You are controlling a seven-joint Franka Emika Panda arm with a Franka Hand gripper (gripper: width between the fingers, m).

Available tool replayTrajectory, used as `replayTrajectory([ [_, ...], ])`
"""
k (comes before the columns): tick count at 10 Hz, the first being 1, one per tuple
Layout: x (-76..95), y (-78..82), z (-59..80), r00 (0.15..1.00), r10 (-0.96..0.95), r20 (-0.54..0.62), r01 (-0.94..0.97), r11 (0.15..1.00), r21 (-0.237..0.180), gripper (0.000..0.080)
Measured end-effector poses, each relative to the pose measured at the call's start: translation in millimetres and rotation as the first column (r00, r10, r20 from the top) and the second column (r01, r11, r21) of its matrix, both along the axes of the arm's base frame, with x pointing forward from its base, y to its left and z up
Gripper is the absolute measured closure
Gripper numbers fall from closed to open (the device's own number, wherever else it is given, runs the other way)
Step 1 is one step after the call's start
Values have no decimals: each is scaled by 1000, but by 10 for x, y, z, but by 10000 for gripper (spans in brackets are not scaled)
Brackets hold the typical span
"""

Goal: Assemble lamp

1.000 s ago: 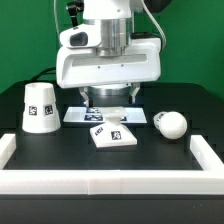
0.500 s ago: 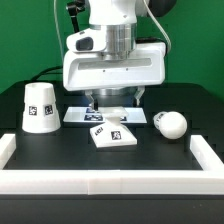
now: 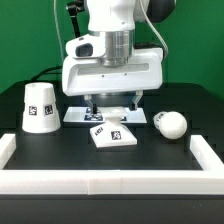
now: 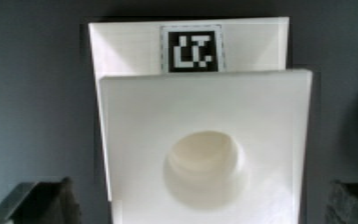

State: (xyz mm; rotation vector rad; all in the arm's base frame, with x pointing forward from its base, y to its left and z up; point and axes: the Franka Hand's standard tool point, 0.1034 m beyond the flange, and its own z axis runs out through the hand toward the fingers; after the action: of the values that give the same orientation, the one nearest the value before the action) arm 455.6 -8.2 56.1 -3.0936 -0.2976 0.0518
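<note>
I'm seeing the gripper [image 3: 112, 105] hanging open above the base [image 3: 112, 137], which is lying flat and slightly askew. The bulb [image 3: 172, 124] is lying with its neck pointing toward the exterior view's left.

Arm [image 3: 108, 18] clad in glossy white rounded shells, grey ribbed cylinder [image 3: 116, 45] fitted at the wrist, gripper [image 3: 112, 102] housed in a wide white box, dark fingers [image 4: 43, 203], black cable [image 3: 161, 45] routed behind.

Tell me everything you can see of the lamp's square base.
The white square base, plastic-looking, lies flat on the black table, turned slightly in the exterior view. Its sloping sides carry black-and-white square tags; the wrist view shows a round recess in its top. Only the table seems to touch it; the open tool hangs over it.
</note>
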Motion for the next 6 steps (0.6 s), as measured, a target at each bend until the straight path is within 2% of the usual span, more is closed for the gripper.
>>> replayTrajectory([
  [3,-22,7,-106,1000,14,-1,-14,1000,0,100],
  [5,-9,-22,-97,999,37,1,-37,999,0,100],
  [6,2,-20,-84,999,38,3,-38,999,0,222],
])
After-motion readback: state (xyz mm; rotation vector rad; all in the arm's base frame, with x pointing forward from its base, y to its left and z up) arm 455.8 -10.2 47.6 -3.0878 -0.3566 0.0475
